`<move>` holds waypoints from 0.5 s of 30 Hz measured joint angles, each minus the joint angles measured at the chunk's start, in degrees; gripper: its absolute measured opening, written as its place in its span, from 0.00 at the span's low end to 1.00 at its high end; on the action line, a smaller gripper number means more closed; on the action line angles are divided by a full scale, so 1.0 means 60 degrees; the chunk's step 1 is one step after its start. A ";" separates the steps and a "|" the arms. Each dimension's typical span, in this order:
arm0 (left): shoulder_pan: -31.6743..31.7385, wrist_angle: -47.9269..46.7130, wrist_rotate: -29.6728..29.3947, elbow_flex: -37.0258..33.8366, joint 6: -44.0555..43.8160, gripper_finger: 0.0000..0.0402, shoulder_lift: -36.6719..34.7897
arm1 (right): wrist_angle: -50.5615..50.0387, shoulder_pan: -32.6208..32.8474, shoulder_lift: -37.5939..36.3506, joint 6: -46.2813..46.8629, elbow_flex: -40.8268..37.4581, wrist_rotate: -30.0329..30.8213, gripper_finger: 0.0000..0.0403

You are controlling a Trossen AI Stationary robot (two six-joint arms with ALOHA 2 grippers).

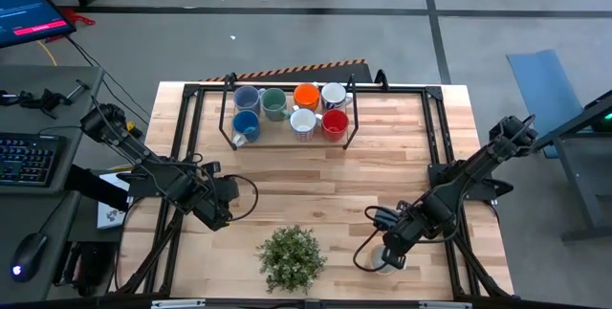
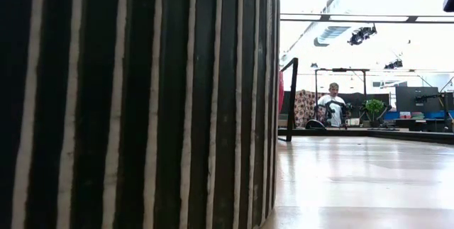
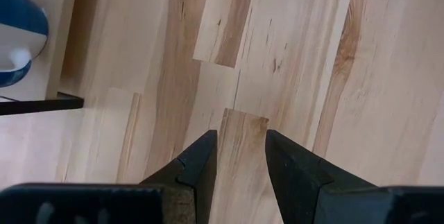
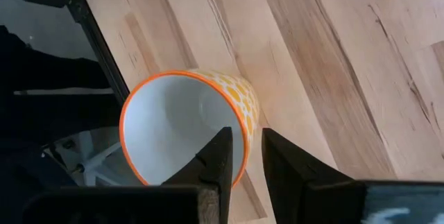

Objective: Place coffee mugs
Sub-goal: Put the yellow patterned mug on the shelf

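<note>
Right jaws are part open around the wall of a white ceramic mug with orange rim and orange spotted outside (image 4: 180,127): one finger inside the mouth, one outside, rim between but not pinched. That mug sits near the front right corner of the light wooden worktop (image 1: 335,185), close to the front edge, right of the leafy green potted plant (image 1: 292,256) at the front edge's middle.

Left jaws are released, fingers apart with only bare wood between them, hanging over the worktop's left side near the left edge, well apart from the plant.

Seven other mugs stand in a black wire-frame rack (image 1: 228,108) at the middle of the back edge, in two rows. Back row: grey-blue mug (image 1: 247,97), green mug (image 1: 274,103), orange mug (image 1: 306,96), white mug with dark rim (image 1: 334,95). Front row: blue mug (image 1: 245,124), patterned white mug (image 1: 303,121), red mug (image 1: 334,122). All upright, mouths up, packed touching or just beside each other.
</note>
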 joint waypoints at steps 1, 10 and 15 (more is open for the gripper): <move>0.0000 0.0000 0.0000 0.0000 0.0000 0.28 0.0000 | 0.0000 0.0000 0.0000 0.0002 0.0001 0.0000 0.15; 0.0000 -0.0003 0.0000 0.0000 0.0000 0.28 0.0000 | 0.0007 0.0018 0.0107 -0.0104 0.0031 0.0056 0.15; 0.0000 -0.0004 0.0000 0.0000 -0.0001 0.28 0.0001 | 0.0006 0.0029 0.0321 -0.0154 0.0033 -0.0058 0.15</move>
